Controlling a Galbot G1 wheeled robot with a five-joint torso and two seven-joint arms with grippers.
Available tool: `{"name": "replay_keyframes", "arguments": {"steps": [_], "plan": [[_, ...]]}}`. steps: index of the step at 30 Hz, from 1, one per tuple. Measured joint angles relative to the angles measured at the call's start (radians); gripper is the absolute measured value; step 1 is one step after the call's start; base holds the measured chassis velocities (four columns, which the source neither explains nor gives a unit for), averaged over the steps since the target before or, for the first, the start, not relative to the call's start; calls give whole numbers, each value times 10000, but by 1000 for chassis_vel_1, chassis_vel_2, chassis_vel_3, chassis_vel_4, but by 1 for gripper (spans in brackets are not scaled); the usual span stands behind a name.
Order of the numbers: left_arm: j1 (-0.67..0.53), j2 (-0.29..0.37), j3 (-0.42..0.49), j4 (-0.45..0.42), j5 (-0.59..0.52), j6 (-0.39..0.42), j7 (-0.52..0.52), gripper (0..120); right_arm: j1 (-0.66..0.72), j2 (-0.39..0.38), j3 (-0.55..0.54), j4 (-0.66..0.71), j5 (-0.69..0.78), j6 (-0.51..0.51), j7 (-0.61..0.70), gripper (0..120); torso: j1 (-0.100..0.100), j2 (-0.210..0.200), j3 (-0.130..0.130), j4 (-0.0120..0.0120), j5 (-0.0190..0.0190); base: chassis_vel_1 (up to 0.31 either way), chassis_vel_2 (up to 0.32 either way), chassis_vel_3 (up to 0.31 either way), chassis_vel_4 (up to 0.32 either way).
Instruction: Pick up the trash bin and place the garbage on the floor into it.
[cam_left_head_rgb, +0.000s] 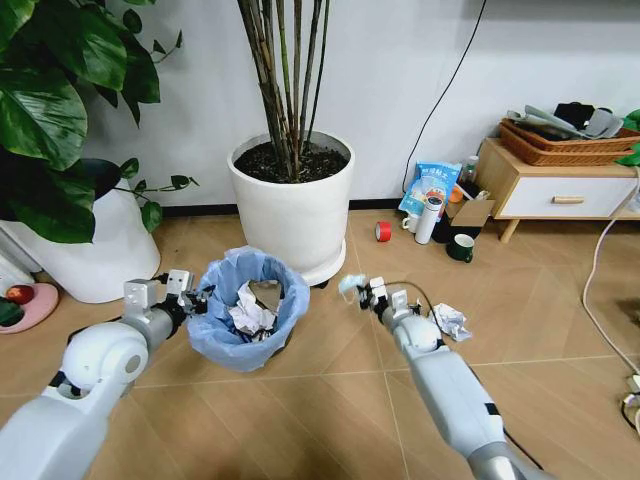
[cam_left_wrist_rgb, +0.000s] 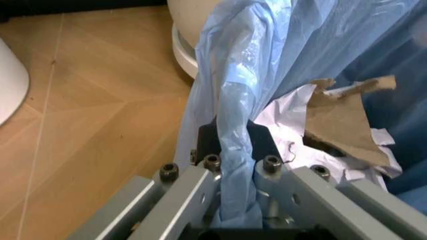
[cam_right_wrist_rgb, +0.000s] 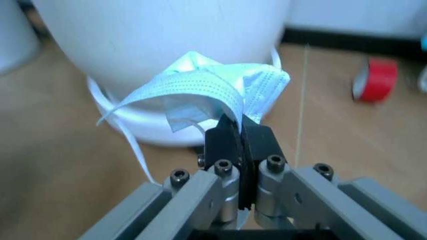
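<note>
Left end effector grips trash bin rim | right end effector pinches face mask | white pot behind

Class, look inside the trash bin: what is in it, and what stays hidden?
Inside the bin lie crumpled white paper and a torn brown cardboard scrap. Anything beneath them, and the bin's bottom, is covered.
</note>
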Motion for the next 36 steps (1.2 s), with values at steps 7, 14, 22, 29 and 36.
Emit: {"name": "replay_keyframes", "arguments": {"steps": [7,14,22,29,36], "plan": [[-524,-88,460,476,5,25,-65,0,271,-243,-127,1427,948,-551,-142,0,0,0,0,2,1,0,0,0,0],[-1546,-486,1372,1175,-273,151,-322,0,406,-725,-212,3927,2494,-1690,-256,0,0,0,0,1,1,0,0,0,0],[-2237,-754,1920,1520,-497,215,-512,0,282,-1832,-777,6159,3759,-2683,-237,0,1,0,0,0,1,0,0,0,0],[-2308,-751,1941,1532,-558,239,-545,0,127,-2716,-1525,6754,4137,-2937,-251,0,0,0,0,-1,2,0,0,0,0],[-2365,-751,1906,1596,-559,243,-544,0,172,-3075,-2382,6888,4046,-2903,-357,0,0,0,0,0,0,0,0,0,0]]}}
